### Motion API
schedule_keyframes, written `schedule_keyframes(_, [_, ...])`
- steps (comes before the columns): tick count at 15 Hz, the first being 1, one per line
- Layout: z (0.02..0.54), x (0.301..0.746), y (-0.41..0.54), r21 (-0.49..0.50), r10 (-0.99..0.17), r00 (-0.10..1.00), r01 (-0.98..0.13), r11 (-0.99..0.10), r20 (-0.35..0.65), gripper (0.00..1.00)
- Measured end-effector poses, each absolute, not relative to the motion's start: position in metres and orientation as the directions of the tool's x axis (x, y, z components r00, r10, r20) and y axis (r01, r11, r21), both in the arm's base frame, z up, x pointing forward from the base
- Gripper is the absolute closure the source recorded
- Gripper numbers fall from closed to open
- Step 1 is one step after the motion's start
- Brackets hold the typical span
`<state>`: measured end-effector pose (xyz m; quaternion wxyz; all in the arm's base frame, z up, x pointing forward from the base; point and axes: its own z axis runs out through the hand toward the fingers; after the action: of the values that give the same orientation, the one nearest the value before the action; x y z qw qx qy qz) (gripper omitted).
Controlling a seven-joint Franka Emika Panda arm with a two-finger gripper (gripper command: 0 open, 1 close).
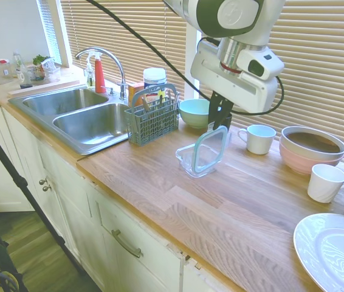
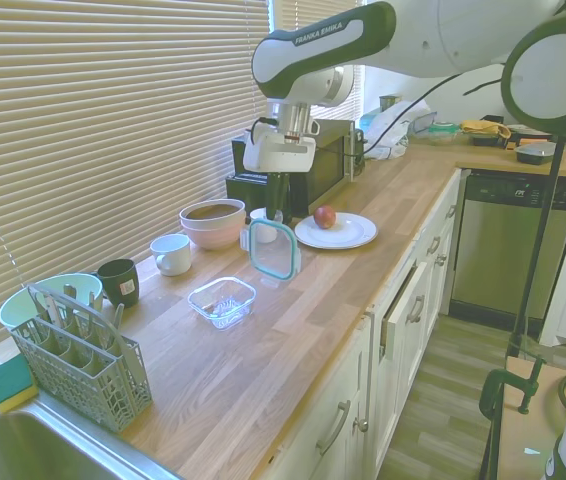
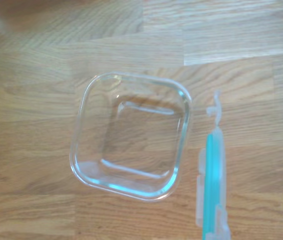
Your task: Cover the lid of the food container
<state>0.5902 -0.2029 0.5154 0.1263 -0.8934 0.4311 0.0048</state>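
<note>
The lid (image 2: 272, 248) is held upright on its edge at frame centre, pinched at its top by the gripper (image 2: 277, 214), whose fingers are closed narrowly on it. The container (image 2: 222, 301) sits open and empty on the counter (image 2: 293, 340), lower left of the lid and apart from it. The pick-up is judged done; tilting the lid flat, centring it over the container and lowering it remain. A mug (image 2: 172, 254) and bowls (image 2: 213, 222) stand behind.

We see our white arm reaching down, wrist vertical, black fingers (image 2: 277, 213) pinched on the clear teal-rimmed lid (image 2: 272, 249), held upright.
</note>
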Motion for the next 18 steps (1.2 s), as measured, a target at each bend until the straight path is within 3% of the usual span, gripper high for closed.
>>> schedule_keyframes(10, [0.519, 0.625, -0.157, -0.187, -0.76, 0.641, -0.763, -0.619, -0.103, 1.0])
schedule_keyframes(18, [0.491, 0.661, -0.09, -0.126, -0.745, 0.658, -0.753, -0.646, -0.108, 1.0])
